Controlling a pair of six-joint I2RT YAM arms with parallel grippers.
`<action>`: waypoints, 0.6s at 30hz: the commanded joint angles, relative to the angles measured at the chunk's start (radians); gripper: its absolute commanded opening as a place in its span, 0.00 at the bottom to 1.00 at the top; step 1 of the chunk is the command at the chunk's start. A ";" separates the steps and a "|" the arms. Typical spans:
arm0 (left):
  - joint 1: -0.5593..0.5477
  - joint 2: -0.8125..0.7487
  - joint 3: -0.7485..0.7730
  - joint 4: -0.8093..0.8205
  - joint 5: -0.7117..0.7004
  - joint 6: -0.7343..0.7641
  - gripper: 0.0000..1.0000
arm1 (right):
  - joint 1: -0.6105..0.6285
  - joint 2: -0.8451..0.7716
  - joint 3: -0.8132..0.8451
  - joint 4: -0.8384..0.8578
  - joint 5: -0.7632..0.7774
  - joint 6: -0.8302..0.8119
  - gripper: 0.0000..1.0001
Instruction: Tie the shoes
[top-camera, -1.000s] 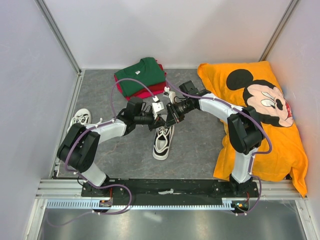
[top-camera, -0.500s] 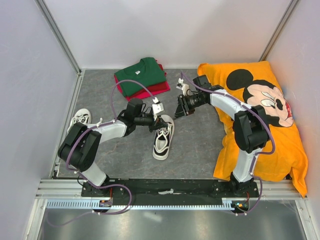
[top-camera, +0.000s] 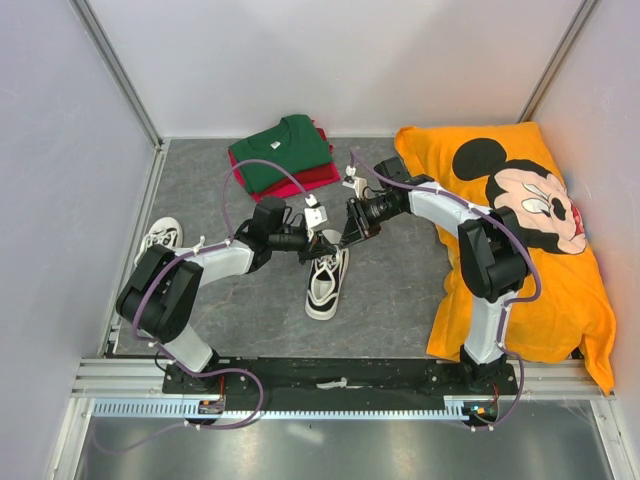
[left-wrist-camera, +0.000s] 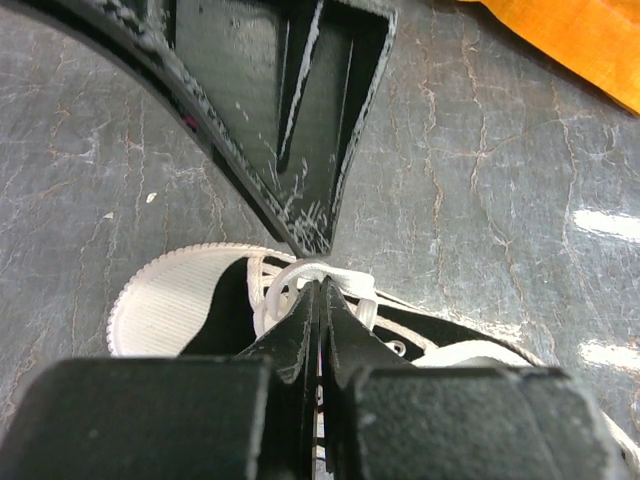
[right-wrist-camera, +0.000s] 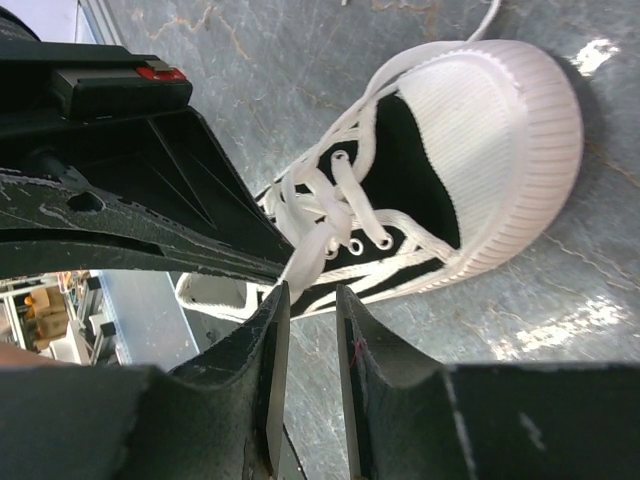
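Observation:
One white shoe (top-camera: 326, 282) lies mid-floor, toe toward the back; its mate (top-camera: 160, 238) rests by the left wall. My left gripper (top-camera: 322, 240) hovers over the near shoe's lacing and is shut on a white lace loop (left-wrist-camera: 300, 275) at its tips (left-wrist-camera: 320, 288). The shoe's ribbed toe (left-wrist-camera: 165, 312) shows below it. My right gripper (top-camera: 350, 230) meets it from the right. In the right wrist view its jaws (right-wrist-camera: 305, 300) stand open by a narrow gap. A flat lace strand (right-wrist-camera: 312, 252) ends just past its left finger, not between the jaws.
Folded green and red shirts (top-camera: 282, 155) lie at the back. An orange Mickey Mouse cloth (top-camera: 520, 230) covers the right side under the right arm. Grey walls and metal rails close in the floor.
The right gripper pulled away to the right and opened, then came back to the shoe's laces beside the left gripper. The left gripper held still, shut on the lace.

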 joint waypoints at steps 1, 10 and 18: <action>0.001 0.010 0.003 0.051 0.044 -0.007 0.01 | 0.018 0.004 -0.001 0.018 -0.049 0.004 0.33; 0.001 0.010 0.003 0.055 0.076 -0.012 0.01 | 0.037 0.022 0.005 0.043 -0.076 0.041 0.34; 0.011 0.013 0.009 0.057 0.064 -0.016 0.02 | 0.037 0.027 0.002 0.057 -0.124 0.053 0.00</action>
